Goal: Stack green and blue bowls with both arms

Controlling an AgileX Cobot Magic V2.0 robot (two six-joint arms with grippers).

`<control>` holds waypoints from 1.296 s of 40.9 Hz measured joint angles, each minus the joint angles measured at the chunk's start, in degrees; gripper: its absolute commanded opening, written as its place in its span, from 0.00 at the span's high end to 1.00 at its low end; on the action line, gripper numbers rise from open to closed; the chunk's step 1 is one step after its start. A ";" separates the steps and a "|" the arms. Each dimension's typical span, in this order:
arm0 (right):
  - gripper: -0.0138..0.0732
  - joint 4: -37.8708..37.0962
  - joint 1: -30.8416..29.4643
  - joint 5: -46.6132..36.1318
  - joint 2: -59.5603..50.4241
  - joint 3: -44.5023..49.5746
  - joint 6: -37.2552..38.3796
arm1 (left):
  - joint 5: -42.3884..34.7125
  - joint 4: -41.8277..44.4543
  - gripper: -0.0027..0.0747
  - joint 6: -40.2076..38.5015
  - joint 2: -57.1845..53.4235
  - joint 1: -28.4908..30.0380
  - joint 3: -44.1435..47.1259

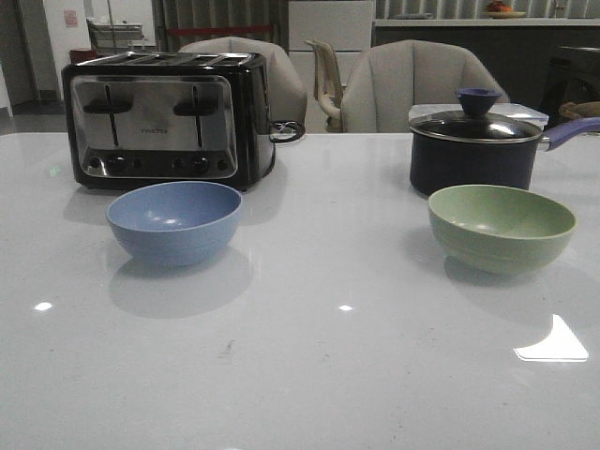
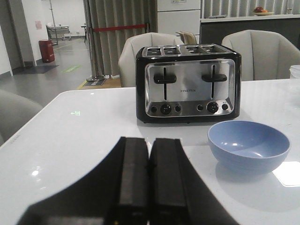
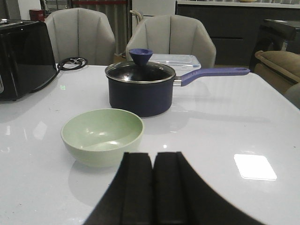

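A dusty blue bowl (image 1: pixel 174 221) stands empty on the white table, left of centre, in front of the toaster. A pale green bowl (image 1: pixel 501 226) stands empty on the right, in front of the saucepan. In the left wrist view my left gripper (image 2: pixel 149 140) is shut with nothing in it, short of the blue bowl (image 2: pixel 248 146) and off to its side. In the right wrist view my right gripper (image 3: pixel 153 154) is shut and empty, just short of the green bowl (image 3: pixel 102 135). Neither arm shows in the front view.
A black and chrome toaster (image 1: pixel 169 117) stands at the back left, its cord trailing behind. A dark navy saucepan (image 1: pixel 473 142) with a glass lid and purple handle stands at the back right. Grey chairs (image 1: pixel 412 84) line the table's far edge.
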 measured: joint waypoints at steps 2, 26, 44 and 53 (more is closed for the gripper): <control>0.80 0.00 0.00 0.00 0.00 0.00 0.00 | 0.00 0.00 0.84 0.00 0.00 0.00 0.00; 0.80 0.00 0.00 0.00 0.00 0.00 0.00 | 0.00 0.00 0.84 0.00 0.00 0.00 0.00; 0.80 0.00 0.00 -4.31 0.00 -0.72 0.00 | -3.33 -2.12 0.84 0.00 0.00 0.00 -0.39; 0.80 0.00 0.00 4.07 0.00 -15.30 0.00 | 3.26 -3.01 0.84 0.00 0.00 0.00 -12.68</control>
